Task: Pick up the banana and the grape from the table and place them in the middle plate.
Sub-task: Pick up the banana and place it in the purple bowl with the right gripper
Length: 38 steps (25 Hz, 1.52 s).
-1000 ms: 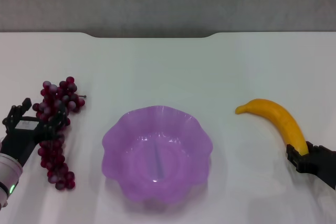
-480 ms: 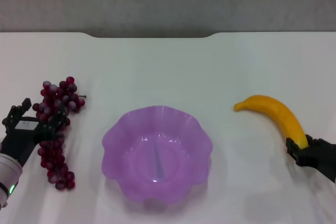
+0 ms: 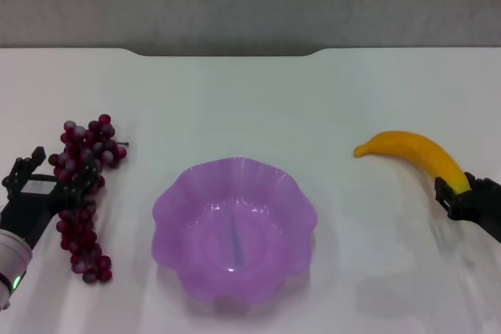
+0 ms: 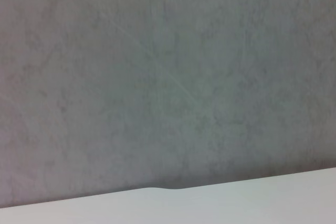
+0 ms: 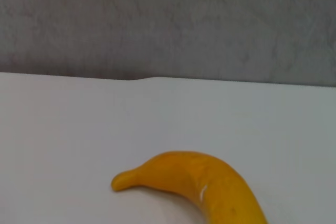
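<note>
My right gripper [image 3: 456,193] has its fingers pinched on the near end of the banana [image 3: 411,152]. The banana sits on the right side of the white worktop [image 3: 250,91], well apart from the purple middle plate [image 3: 168,213]. I think the banana is just lifted, but I cannot be sure it is off the worktop. In the right wrist view the banana [image 5: 199,182] sticks out to the left, with its small tip free.

My left gripper [image 3: 48,187] is at the left side, well above the grape [image 3: 82,193] bunch. Its dark fingers are wide open and overlap the left edge of the bunch in the head view. They are not squeezing it. The left wrist view shows only the wall and a strip of worktop, so it is no help here.

The plate has nothing in it, so both fruits are still to go.

To do this step well, I would raise the banana high enough to pass over the wavy rim. It is held by one end, so it may swing or droop. I would move slowly toward the plate and keep it level. Then I would lower it near the middle and let go softly. I would keep the two arms from meeting over the plate.
</note>
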Tool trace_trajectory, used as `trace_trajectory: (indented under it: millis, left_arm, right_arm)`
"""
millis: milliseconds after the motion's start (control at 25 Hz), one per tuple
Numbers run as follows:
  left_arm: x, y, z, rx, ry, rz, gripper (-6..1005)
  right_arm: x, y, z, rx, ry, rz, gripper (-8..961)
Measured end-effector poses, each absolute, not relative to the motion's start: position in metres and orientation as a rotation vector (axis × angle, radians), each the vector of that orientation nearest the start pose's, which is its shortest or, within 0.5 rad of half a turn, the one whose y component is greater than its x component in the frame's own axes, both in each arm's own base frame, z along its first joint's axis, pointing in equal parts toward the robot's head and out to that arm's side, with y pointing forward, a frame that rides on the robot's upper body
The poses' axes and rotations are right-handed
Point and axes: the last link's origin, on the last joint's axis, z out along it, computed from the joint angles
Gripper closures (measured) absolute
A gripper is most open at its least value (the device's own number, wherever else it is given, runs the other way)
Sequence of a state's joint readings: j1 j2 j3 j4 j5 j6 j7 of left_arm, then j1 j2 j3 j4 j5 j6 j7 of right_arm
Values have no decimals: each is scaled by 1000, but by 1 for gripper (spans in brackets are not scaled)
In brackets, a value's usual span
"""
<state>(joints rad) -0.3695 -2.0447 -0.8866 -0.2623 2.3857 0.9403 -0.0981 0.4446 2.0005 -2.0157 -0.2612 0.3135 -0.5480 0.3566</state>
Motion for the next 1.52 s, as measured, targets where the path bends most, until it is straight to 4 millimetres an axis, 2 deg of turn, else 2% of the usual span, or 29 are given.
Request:
trace_trajectory:
  millis: [640, 1520]
  left_arm:
    - [-353, 321, -30, -1697, -646, -507, 136]
    - [-356, 319, -29, -1690, -653, -503, 136]
  right_arm:
    - [365, 358, -35, -1861, 811, 262, 471]
    - [340, 381, -25, -1866, 612, 260, 473]
